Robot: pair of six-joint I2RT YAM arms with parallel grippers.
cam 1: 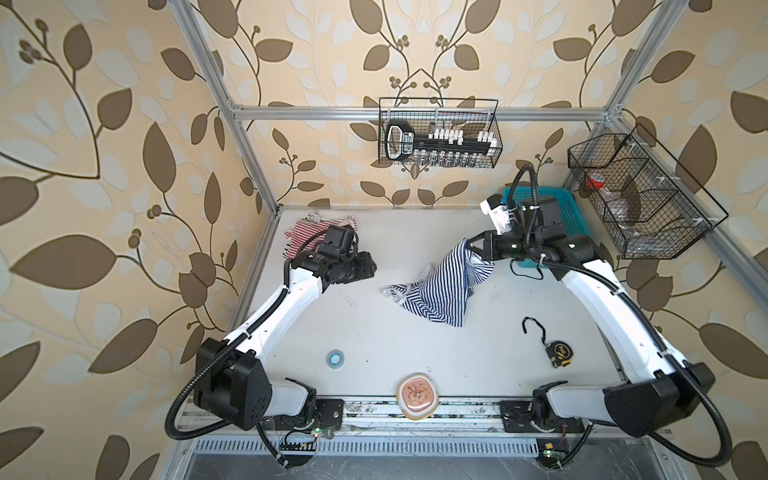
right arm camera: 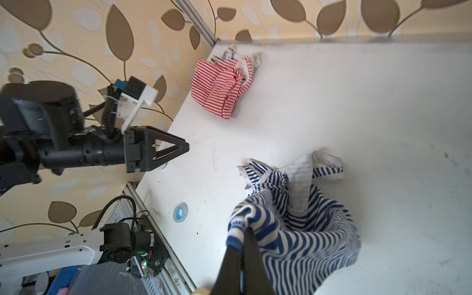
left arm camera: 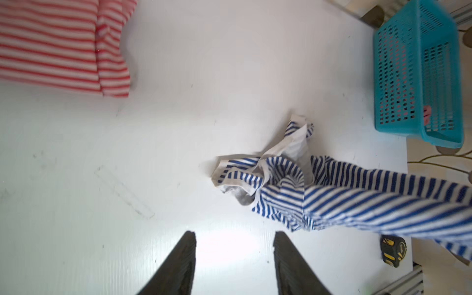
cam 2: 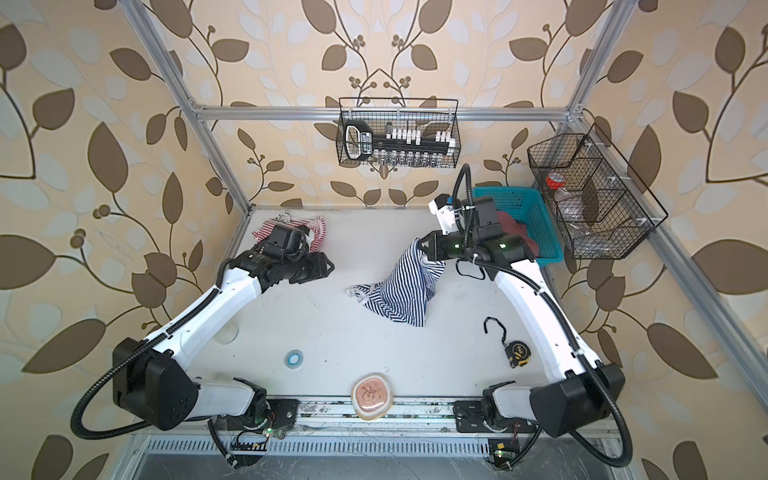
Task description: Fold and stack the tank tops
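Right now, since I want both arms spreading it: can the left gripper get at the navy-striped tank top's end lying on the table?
Probably yes: the left gripper is open and empty, and only bare table lies between it and the crumpled end of the navy-striped tank top.

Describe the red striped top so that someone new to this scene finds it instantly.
Start at the white table and look to its far left corner. The red-and-white striped tank top lies there, by the wall. The navy-and-white striped tank top, its only lookalike, hangs crumpled from the right gripper.
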